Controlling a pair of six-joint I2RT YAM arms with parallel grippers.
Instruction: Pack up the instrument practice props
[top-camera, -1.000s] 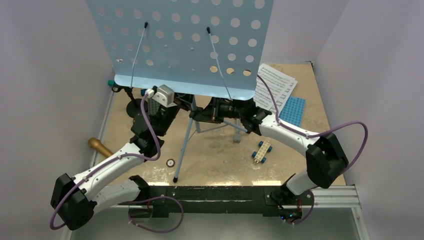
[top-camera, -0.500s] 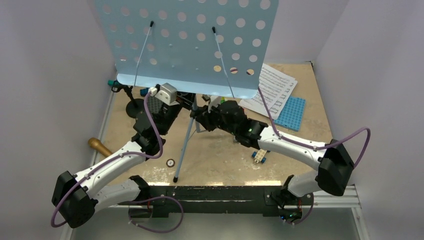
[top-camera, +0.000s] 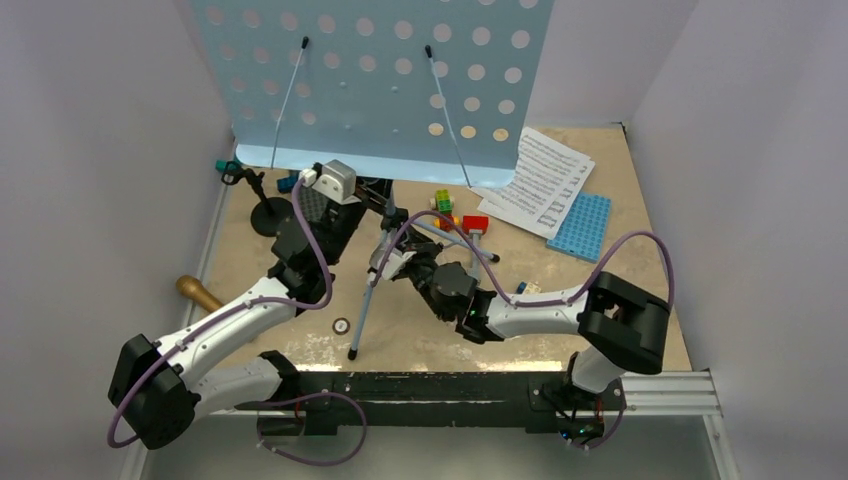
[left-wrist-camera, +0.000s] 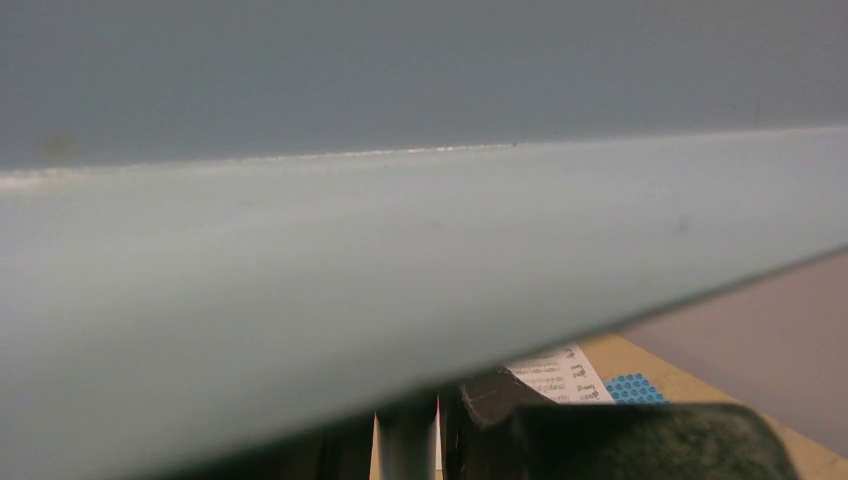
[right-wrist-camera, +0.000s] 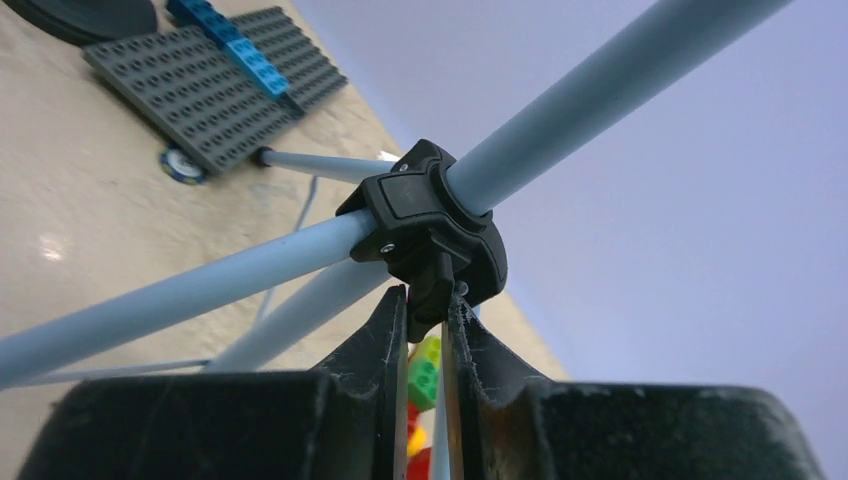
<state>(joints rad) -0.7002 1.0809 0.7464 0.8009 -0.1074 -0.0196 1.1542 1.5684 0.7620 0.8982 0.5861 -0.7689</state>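
While the blue music stand (top-camera: 370, 140) is standing on its legs in the middle of the table (top-camera: 620, 300), the right gripper (right-wrist-camera: 427, 305) is pinching the black knob (right-wrist-camera: 432, 272) where the legs meet. The left gripper (top-camera: 352, 196) is sitting just under the stand's shelf, and it is holding the stand. White music pages (top-camera: 540, 180) are lying to the right.

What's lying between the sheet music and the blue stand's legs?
Coloured toy bricks, green, yellow and red, lie between the sheet music and the legs of the music stand; the top view shows them.
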